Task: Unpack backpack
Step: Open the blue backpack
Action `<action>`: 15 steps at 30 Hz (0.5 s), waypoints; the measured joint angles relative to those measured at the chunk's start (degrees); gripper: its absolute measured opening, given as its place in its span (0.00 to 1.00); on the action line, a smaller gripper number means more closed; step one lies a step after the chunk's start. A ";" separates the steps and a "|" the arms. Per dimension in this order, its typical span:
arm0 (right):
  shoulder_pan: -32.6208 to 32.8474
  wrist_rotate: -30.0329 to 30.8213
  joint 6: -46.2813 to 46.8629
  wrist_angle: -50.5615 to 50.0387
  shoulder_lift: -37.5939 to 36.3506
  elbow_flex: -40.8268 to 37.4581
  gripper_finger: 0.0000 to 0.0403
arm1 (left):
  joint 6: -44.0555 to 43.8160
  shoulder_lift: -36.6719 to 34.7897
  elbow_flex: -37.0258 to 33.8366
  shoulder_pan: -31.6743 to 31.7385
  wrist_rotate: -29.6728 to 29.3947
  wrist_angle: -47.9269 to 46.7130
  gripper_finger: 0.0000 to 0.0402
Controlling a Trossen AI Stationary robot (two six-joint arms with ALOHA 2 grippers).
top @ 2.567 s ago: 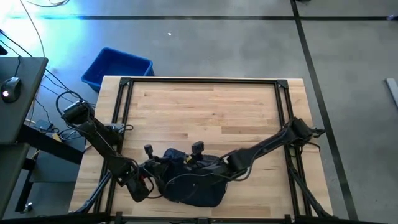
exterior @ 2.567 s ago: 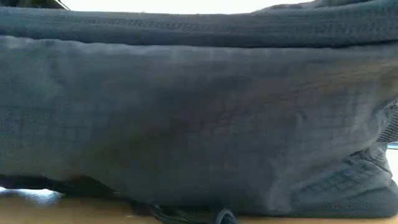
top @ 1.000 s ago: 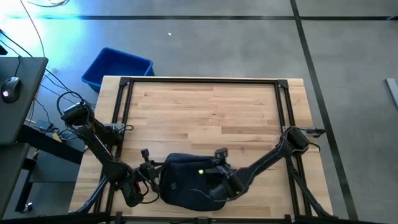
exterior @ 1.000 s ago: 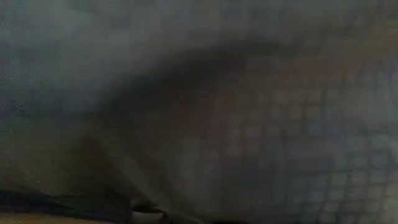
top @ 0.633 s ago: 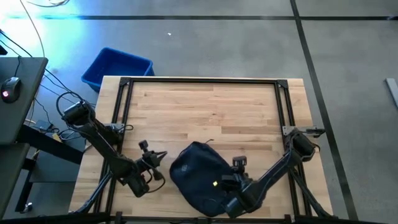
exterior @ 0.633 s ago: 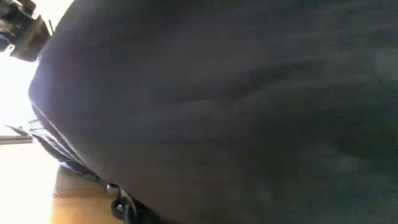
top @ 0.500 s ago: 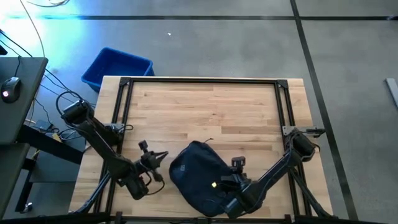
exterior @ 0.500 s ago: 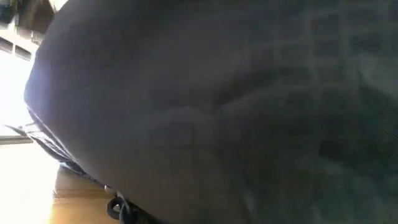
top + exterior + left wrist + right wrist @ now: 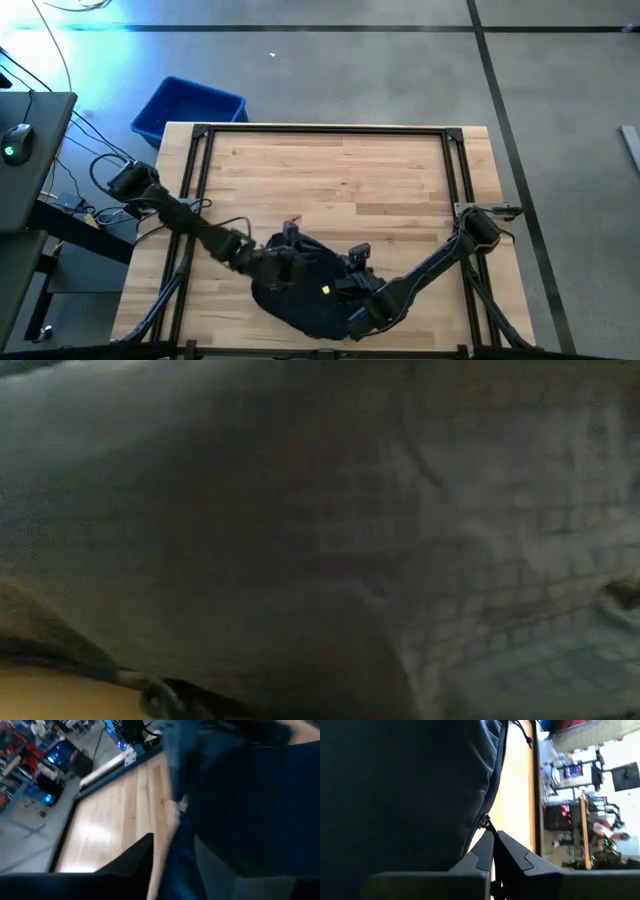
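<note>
Backpack (image 9: 305,285): dark navy fabric, slumped on the near edge of the counter (image 9: 340,170), roughly centred between the two arms. It fills the low view entirely, so it sits close against that camera. No contents lie out on the wood; unpacking appears not yet begun.

Right claw (image 9: 493,851): clenched, fingertips pressed together on a small zipper pull at the bag's edge. In the high view it sits low at the backpack's near right side. Judged purpose: to keep the zip or seam taut and the bag anchored while the other arm works.

Left claw (image 9: 268,258): at the backpack's far left corner, over the fabric. Its fingers are opening, not closed on cloth; the wrist view shows navy folds close up and bare wood beyond. Judged purpose: reaching for the opening or a flap.

Blue bin (image 9: 188,108): on the floor beyond the counter's far left corner, well apart from the bag; probable destination for unpacked items.
</note>
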 joint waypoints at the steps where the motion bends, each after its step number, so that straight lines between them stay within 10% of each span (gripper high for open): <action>1: 0.00 -0.09 -1.29 1.12 0.00 0.00 0.00 | 0.73 0.42 -0.02 1.01 0.93 0.73 0.38; 9: 0.04 -3.00 -5.25 5.59 0.00 0.00 0.00 | -4.44 6.00 -0.04 7.84 16.62 1.29 0.55; 15: 0.03 -3.46 -4.97 5.75 0.00 0.00 0.00 | -4.94 8.77 -0.04 8.49 16.48 1.34 0.43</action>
